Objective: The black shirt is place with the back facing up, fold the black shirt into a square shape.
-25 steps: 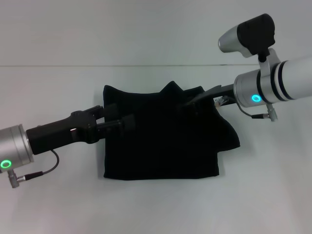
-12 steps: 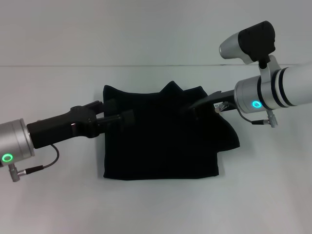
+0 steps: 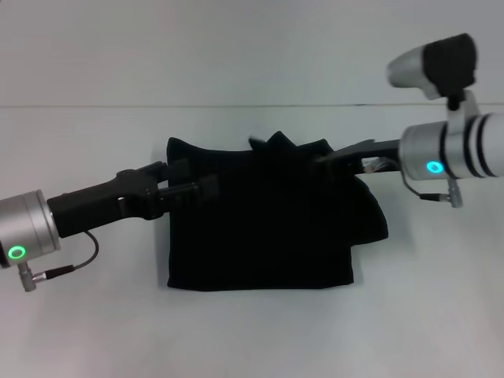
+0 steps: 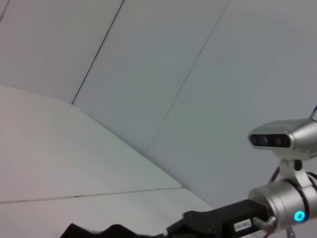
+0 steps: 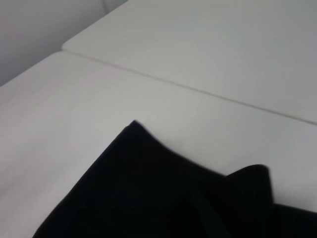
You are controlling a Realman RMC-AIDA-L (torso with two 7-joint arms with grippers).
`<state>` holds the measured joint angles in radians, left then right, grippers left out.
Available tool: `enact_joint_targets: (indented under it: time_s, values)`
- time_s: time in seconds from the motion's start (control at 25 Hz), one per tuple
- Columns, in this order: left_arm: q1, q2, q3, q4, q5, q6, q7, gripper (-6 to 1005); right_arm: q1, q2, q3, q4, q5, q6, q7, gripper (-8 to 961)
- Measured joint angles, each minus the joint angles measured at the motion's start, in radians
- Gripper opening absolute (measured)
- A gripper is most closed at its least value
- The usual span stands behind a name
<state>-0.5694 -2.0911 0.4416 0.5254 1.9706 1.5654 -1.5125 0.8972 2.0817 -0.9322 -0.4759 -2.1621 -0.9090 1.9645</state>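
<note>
Lying folded: black shirt | left hand over its left edge, right hand over its far-right edge, grips unreadable | your open white surface all round.

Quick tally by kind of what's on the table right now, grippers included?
Black shirt: 1
Grippers: 2, left gripper over the shirt's left edge and right gripper over its far-right part
White table: 1
Total: 4

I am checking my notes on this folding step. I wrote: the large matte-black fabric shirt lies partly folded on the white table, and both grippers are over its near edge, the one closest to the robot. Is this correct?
Not quite. In the head view, the left gripper is over the left edge of the large matte-black fabric shirt and the right gripper is over its far-right part, not the near edge. The shirt does lie partly folded on the white table.
</note>
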Motion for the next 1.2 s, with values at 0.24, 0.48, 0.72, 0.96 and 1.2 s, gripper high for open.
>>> enact_joint_targets:
  time_s: [0.24, 0.48, 0.72, 0.96, 1.2]
  values:
    - [-0.011, 0.0, 0.0, -0.011, -0.004, -0.032, 0.001, 949, -0.107, 0.001, 0.0, -0.047, 0.137, -0.002, -0.013, 14]
    - [-0.027, 0.006, 0.001, -0.012, -0.004, -0.067, 0.0, 948, -0.174, 0.004, -0.001, -0.041, 0.249, -0.006, -0.049, 15]
    - [-0.045, 0.006, -0.012, -0.012, -0.038, -0.163, -0.013, 948, -0.209, 0.004, 0.0, -0.015, 0.295, -0.007, -0.051, 16]
    - [-0.079, 0.001, -0.009, -0.013, -0.04, -0.282, -0.048, 949, -0.254, -0.003, 0.063, -0.003, 0.32, -0.007, -0.052, 95]
    - [-0.104, -0.002, -0.01, -0.013, -0.04, -0.384, -0.064, 949, -0.298, -0.043, 0.225, -0.051, 0.327, -0.041, -0.063, 456]
